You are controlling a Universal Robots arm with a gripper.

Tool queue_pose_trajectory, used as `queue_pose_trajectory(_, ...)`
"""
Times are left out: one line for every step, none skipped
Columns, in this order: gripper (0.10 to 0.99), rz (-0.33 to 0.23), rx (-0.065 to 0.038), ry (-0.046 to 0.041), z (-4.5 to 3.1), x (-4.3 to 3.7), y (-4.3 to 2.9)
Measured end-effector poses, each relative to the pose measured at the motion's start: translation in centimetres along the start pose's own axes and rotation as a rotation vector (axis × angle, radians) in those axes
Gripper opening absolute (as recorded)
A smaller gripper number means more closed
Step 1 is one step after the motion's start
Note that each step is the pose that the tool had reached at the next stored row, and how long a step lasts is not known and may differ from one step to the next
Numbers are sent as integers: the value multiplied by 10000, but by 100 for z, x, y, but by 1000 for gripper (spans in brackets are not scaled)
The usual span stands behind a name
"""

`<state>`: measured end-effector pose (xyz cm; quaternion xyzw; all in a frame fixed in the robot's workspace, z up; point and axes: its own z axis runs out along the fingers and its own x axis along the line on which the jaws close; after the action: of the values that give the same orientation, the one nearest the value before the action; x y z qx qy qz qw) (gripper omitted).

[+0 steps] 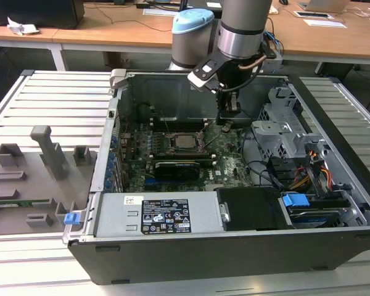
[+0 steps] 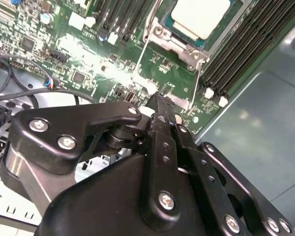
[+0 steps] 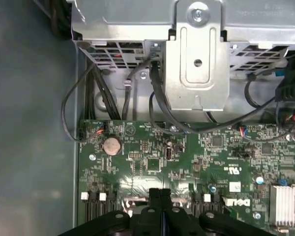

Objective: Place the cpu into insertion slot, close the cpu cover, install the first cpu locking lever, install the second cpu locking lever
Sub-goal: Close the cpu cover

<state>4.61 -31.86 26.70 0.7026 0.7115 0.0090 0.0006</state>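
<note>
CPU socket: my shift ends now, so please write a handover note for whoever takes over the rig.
Claw: shut, nothing seen in it, tips close to the motherboard beside the insertion slot.
The cpu sits in that slot; the cpu cover is still open.
Done: cpu placed.
Left: closing the cpu cover, then the two locking levers; I cannot tell whether either is latched.
</note>
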Motion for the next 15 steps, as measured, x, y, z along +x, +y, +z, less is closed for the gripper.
queue_pose_trajectory(110, -7, 2, 1, 5, 3, 19)
queue_pose_trajectory(110, -19, 5, 0, 10, 6, 46)
queue_pose_trajectory(110, -28, 7, -1, 13, 9, 66)
queue_pose_trajectory(110, -34, 8, 1, 18, 15, 86)
queue_pose_trajectory(110, -35, 8, 1, 24, 17, 92)
queue_pose_trajectory(110, -36, 8, 2, 31, 18, 100)
queue_pose_trajectory(110, -38, 9, 2, 43, 20, 108)
queue_pose_trajectory(110, -39, 11, 0, 58, 20, 116)
queue_pose_trajectory(110, -41, 16, 1, 95, 22, 131)
queue_pose_trajectory(110, -44, 20, 2, 127, 22, 133)
queue_pose_trajectory(110, -51, 21, 2, 138, 22, 123)
queue_pose_trajectory(110, -59, 22, 1, 142, 22, 107)
queue_pose_trajectory(110, -66, 22, 1, 145, 22, 80)
queue_pose_trajectory(110, -72, 22, 2, 149, 23, 48)
queue_pose_trajectory(110, -78, 22, 3, 151, 23, 21)
